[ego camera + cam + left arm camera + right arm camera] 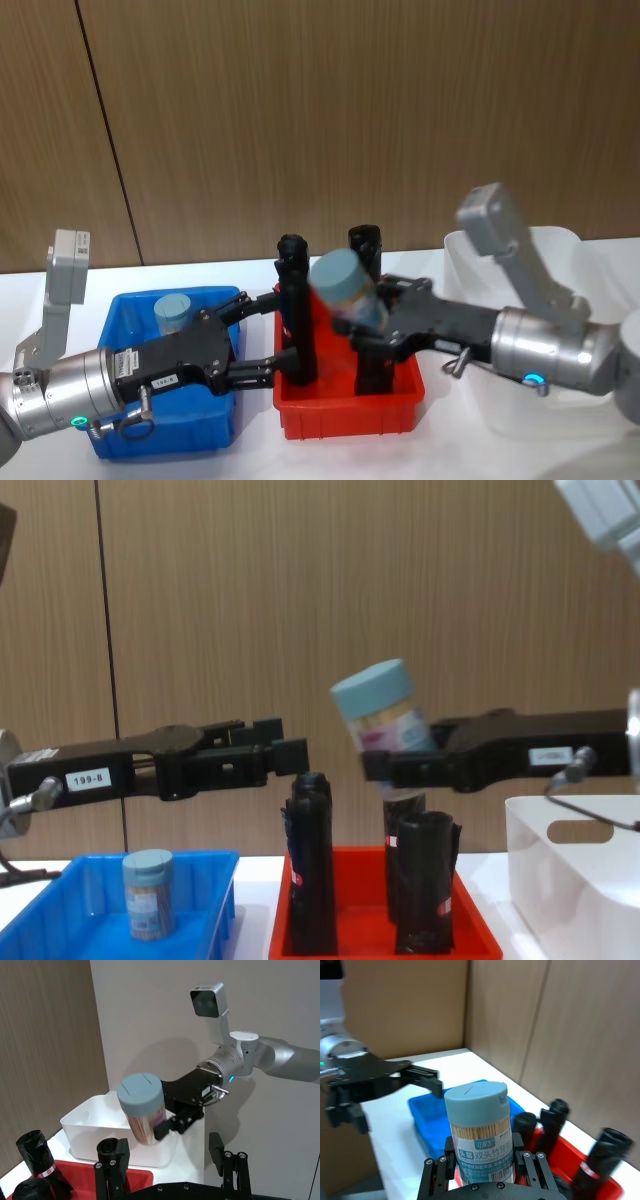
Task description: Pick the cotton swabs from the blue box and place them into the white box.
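The right end effector (365, 322) grips a cotton swab jar (345, 285), tilted in the air above the red tray (350, 415), near the white box (575, 875). The left end effector (262, 337) hovers with its fingers spread by the right edge of the blue box (165, 440); a second jar (172, 312) stands inside.

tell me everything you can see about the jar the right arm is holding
The cotton swab jar is a clear plastic cylinder with a round blue-grey lid, packed with pale sticks, and wears a blue and pink label. The right pincer clamps its lower part from both sides. It hangs tilted in the air above the red tray, touching nothing else.
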Tool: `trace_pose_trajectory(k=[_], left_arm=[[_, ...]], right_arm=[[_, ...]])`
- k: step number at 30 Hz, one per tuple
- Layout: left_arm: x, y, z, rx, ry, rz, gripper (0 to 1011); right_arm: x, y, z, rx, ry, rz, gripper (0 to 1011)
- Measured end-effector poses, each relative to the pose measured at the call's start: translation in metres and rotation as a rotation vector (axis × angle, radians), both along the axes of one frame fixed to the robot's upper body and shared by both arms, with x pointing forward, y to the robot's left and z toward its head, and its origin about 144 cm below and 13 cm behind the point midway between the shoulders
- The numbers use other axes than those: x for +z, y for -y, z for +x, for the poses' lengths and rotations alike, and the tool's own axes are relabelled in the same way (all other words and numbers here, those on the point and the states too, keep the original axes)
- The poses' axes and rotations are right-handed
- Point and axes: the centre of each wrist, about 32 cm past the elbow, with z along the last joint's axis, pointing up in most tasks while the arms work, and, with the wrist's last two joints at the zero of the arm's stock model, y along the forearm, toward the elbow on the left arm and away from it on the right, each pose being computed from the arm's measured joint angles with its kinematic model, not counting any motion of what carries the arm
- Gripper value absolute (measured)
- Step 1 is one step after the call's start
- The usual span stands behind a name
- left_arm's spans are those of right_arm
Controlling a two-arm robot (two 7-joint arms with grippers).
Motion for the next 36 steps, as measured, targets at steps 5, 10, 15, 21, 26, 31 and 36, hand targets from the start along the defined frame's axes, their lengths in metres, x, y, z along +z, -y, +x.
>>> trace_pose_trajectory(k=[5, 10, 15, 21, 26, 31, 36], left_arm=[[0.000, 0.000, 0.000, 0.000, 0.000, 0.000, 1004], [0.000, 0.000, 0.000, 0.000, 0.000, 0.000, 1004], [0.000, 0.000, 0.000, 0.000, 0.000, 0.000, 1004], [0.000, 0.000, 0.000, 0.000, 0.000, 0.000, 1004], [0.000, 0.000, 0.000, 0.000, 0.000, 0.000, 1004], [0.000, 0.000, 0.000, 0.000, 0.000, 0.000, 1004], [0.000, 0.000, 0.000, 0.000, 0.000, 0.000, 1004]], right_arm=[[-0.002, 0.014, 0.001, -0.060, 0.000, 0.013, 656], [-0.005, 0.032, 0.002, -0.148, -0.001, 0.026, 656], [-0.008, 0.043, 0.004, -0.217, -0.004, 0.032, 656], [-0.013, 0.056, 0.008, -0.311, -0.012, 0.037, 656], [-0.019, 0.065, 0.012, -0.394, -0.024, 0.043, 656], [-0.026, 0.073, 0.017, -0.471, -0.040, 0.044, 657], [-0.034, 0.080, 0.022, -0.549, -0.060, 0.042, 657]])
